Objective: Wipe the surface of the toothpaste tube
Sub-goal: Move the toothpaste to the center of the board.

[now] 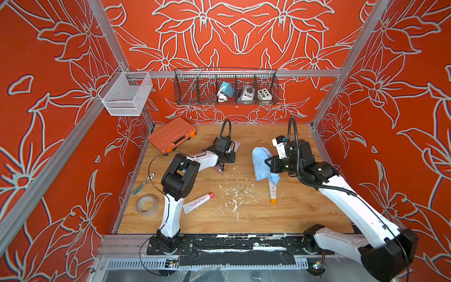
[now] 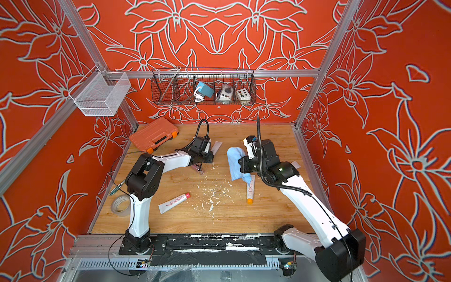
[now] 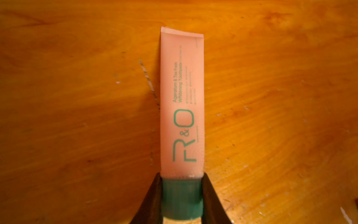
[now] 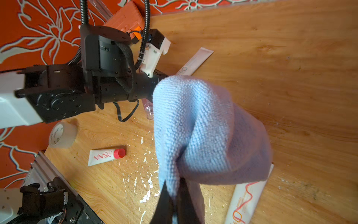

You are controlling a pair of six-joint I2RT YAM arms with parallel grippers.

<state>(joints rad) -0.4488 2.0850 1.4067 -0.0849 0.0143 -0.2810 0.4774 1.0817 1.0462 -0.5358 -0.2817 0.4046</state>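
Observation:
My left gripper (image 3: 182,175) is shut on the green cap of a pale toothpaste tube (image 3: 182,100) with green "R&O" lettering, which I hold just above the wooden table. In both top views its crimped end (image 1: 236,145) (image 2: 216,146) sticks out past the left wrist (image 1: 225,151). My right gripper (image 4: 173,186) (image 1: 267,162) is shut on a light blue cloth (image 4: 205,126) (image 1: 262,162) that hangs over the crimped end of a second white tube with an orange cap (image 1: 273,193) (image 4: 246,197). A third tube with a red cap (image 1: 197,202) (image 4: 106,155) lies beside the left arm.
An orange tool case (image 1: 172,134) sits at the back left. A tape roll (image 1: 147,205) and a ratchet wrench (image 1: 144,183) lie by the left edge. White flecks (image 1: 234,195) dot the table's middle. A small clear container (image 1: 219,169) lies under the left arm. Wire baskets (image 1: 225,86) (image 1: 127,94) hang above.

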